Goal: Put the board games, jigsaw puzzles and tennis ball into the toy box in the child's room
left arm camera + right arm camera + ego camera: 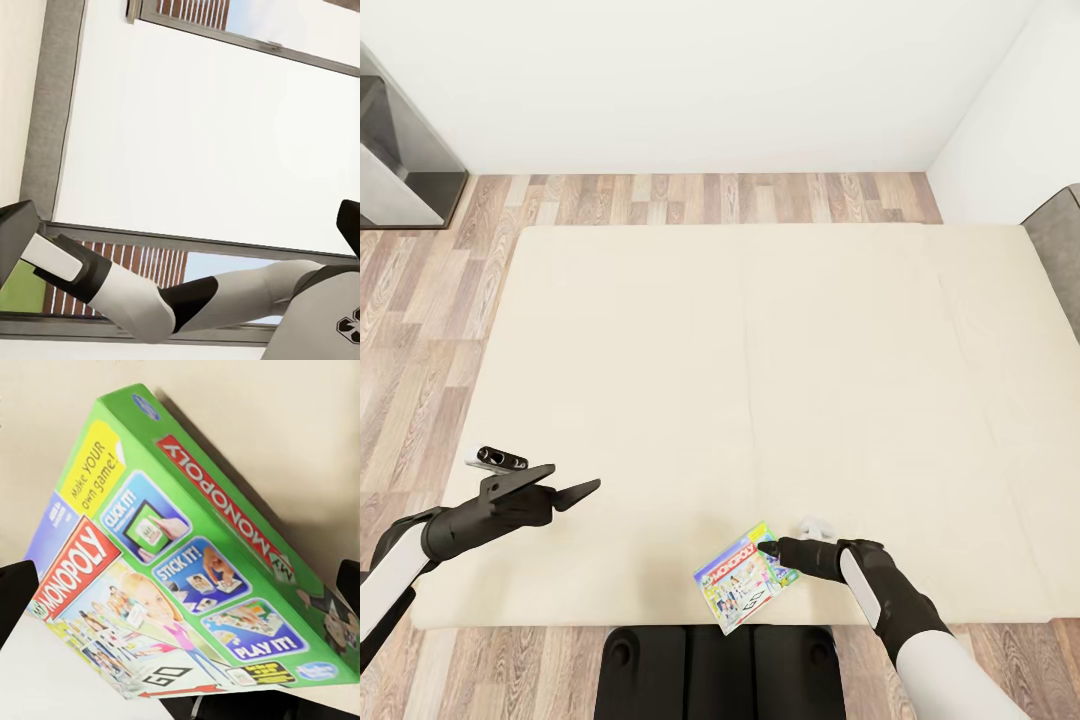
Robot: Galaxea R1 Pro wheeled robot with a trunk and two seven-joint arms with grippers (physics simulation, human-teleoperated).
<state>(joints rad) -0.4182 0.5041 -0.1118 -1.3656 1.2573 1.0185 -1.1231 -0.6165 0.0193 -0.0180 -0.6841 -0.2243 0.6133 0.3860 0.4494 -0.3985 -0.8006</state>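
Monopoly box at the near edge of the bed, a little right of centre. Green sides, red logo strip, printed panels reading "Click it", "Stick it", "Play it" in the right wrist view. Right hand open over the box's far right corner, dark fingers on either side of it in the right wrist view; hard to say whether the box is fully clear of the mattress or still resting on it. White and black right forearm reaching in from the near right.

Left hand over the near left part of the bed, well apart from the box, fingers spread and holding nothing. Left fingertips at the edges of the left wrist view, framing a window and the robot's own white arm.

Cream mattress otherwise bare, faint seam lines across it. Wood plank floor on the left and far sides of the bed. White wall beyond. Dark grey cabinet at the far left, grey furniture edge at the far right. Robot's dark base at the near edge of the bed.
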